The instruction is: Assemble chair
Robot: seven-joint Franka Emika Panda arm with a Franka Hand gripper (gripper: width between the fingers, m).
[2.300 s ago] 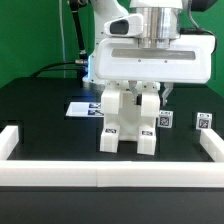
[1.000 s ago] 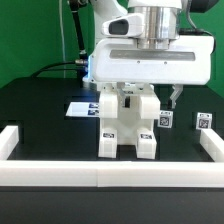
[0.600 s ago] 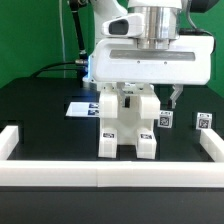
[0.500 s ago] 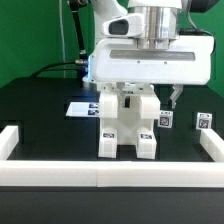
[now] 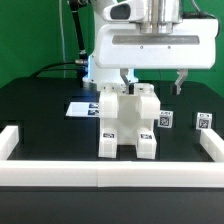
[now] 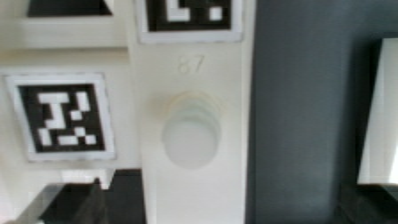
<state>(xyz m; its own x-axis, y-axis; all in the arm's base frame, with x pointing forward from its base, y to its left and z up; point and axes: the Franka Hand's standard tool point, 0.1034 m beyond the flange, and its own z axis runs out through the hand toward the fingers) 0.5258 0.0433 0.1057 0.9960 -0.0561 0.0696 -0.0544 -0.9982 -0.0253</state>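
The small white blocky plastic chair [image 5: 128, 122] stands upright in the middle of the black bench [image 5: 40, 110], with the flat white marker board [image 5: 80, 108] at its ten o'clock. The gripper [image 5: 152, 84] hovers just above it, released, fingers spread and touching nothing. The safest move is probably straight up toward twelve o'clock, clear of the chair's top, before swinging toward the small white tagged blocks [image 5: 203, 122] at three o'clock.

The chair [image 5: 120, 112] looks smooth matt white plastic; the table [image 5: 40, 110] matt black.
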